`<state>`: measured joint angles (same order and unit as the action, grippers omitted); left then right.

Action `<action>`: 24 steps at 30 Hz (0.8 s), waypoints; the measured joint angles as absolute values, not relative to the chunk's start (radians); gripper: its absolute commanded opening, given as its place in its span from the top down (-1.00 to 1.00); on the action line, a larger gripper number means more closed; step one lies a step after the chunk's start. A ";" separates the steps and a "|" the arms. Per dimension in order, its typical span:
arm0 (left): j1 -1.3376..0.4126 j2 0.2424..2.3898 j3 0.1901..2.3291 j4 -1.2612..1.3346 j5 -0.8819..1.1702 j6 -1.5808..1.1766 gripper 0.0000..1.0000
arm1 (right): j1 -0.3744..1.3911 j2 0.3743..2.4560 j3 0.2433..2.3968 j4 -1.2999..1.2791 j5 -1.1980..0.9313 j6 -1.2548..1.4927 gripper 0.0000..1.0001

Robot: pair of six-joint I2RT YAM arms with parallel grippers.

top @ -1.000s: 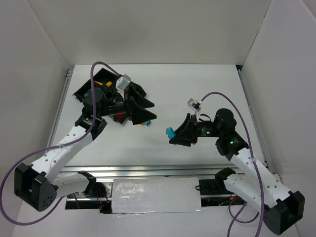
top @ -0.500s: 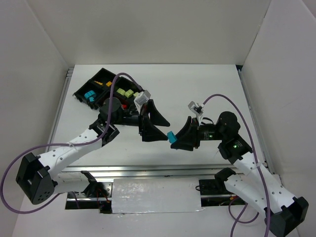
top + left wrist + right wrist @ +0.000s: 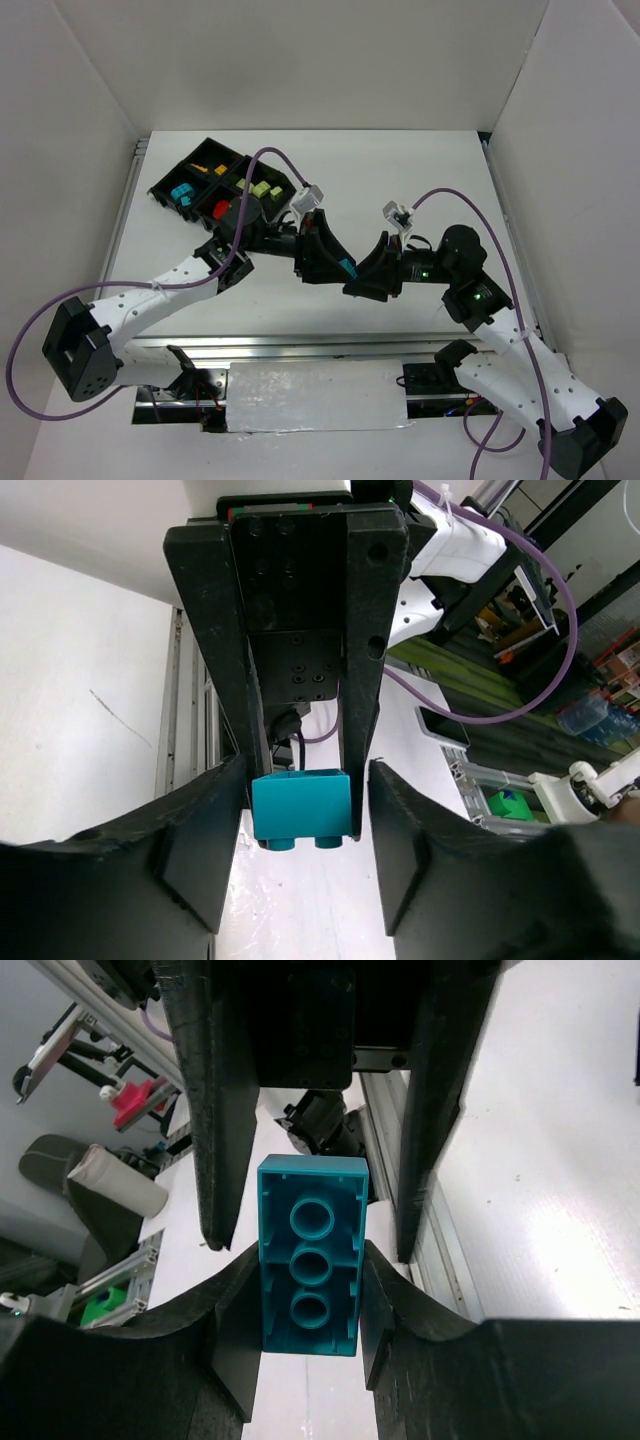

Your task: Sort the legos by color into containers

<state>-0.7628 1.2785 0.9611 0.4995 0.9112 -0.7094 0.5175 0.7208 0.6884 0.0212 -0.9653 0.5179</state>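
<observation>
Top external view has our two arms meeting nose to nose above the middle of the table (image 3: 420, 180), and the reason is a handover. Our right gripper (image 3: 358, 278) holds the teal brick (image 3: 346, 268) in the air, clear of the table, and offers it toward our left gripper (image 3: 328, 266).

From the right wrist, the teal brick (image 3: 312, 1270) sits clamped between our own fingers (image 3: 235, 1340). Its hollow underside faces the lens and its far end sticks out free. We judge that this free end is left bare so the other arm has something to take.

From the left wrist, our left fingers (image 3: 200, 850) stand spread on either side of that teal brick (image 3: 300, 808). One pad is just beside it and a gap shows at the other, so these jaws are open and carry nothing yet.

We pass the piece across because the black tray (image 3: 163, 190) lies at the far left, on the left arm's side and well apart from the right arm. Its left compartment already holds teal bricks (image 3: 181, 193), which we judge to be where this one belongs. The next step, as we read it, is for the left jaws to close before the right ones let go. Releasing too early could drop the brick.
</observation>
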 measured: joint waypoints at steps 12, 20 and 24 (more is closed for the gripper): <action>-0.746 1.282 1.023 0.352 0.826 -0.654 1.00 | 0.519 0.711 0.683 0.006 -0.898 0.484 -0.99; -0.268 1.296 1.241 -0.083 0.320 -0.668 1.00 | 0.519 0.724 0.637 -0.076 -0.671 0.481 -0.99; -0.099 1.392 1.365 -0.296 -0.104 -0.742 1.00 | 0.519 0.751 0.633 -0.134 -0.549 0.501 -0.99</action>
